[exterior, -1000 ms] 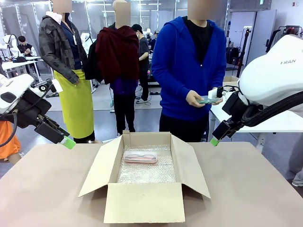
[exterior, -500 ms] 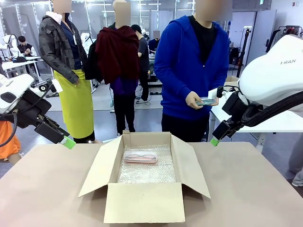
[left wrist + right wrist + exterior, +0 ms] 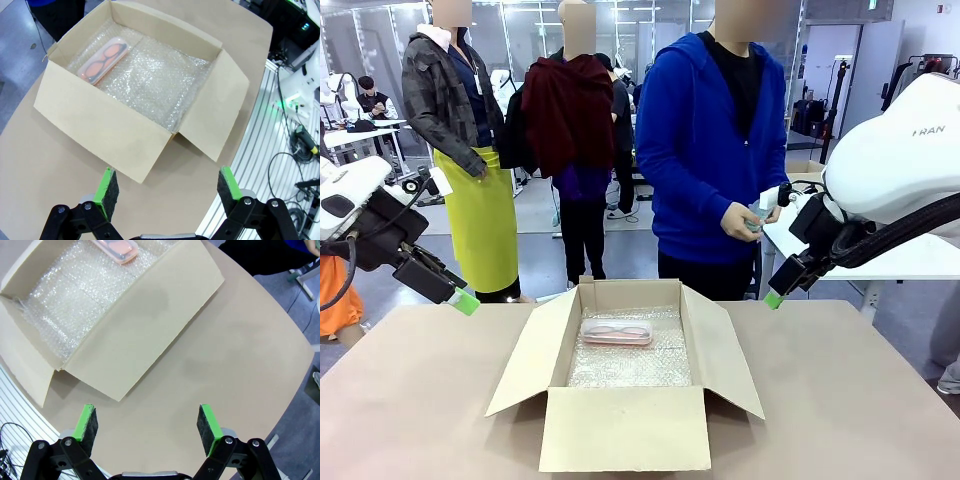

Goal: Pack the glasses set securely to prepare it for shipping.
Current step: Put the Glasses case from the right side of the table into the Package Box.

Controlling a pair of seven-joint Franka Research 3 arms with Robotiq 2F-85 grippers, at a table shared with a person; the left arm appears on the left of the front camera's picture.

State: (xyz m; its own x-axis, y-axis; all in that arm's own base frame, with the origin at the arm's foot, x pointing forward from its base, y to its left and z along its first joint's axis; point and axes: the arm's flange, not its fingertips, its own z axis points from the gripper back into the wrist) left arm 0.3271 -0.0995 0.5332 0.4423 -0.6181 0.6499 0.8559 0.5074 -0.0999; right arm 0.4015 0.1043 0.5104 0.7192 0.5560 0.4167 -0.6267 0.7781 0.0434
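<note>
Compared with a moment before, the person's hands [image 3: 742,222] had drawn the mint green case [image 3: 757,212] closer to the body, so it was not yet packed. The pink case [image 3: 616,331] lay on bubble wrap [image 3: 632,366] in the open cardboard box [image 3: 620,430]. The left gripper [image 3: 166,185] and the right gripper [image 3: 146,424] both stood wide open and empty.

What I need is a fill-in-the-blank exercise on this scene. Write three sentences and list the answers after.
1. The pink glasses case lies on bubble wrap inside the ____.
2. The mint green glasses case is in the ____'s hands.
3. The left gripper and right gripper hang above the table with jaws ____.

Missing words: cardboard box; person; open.
</note>
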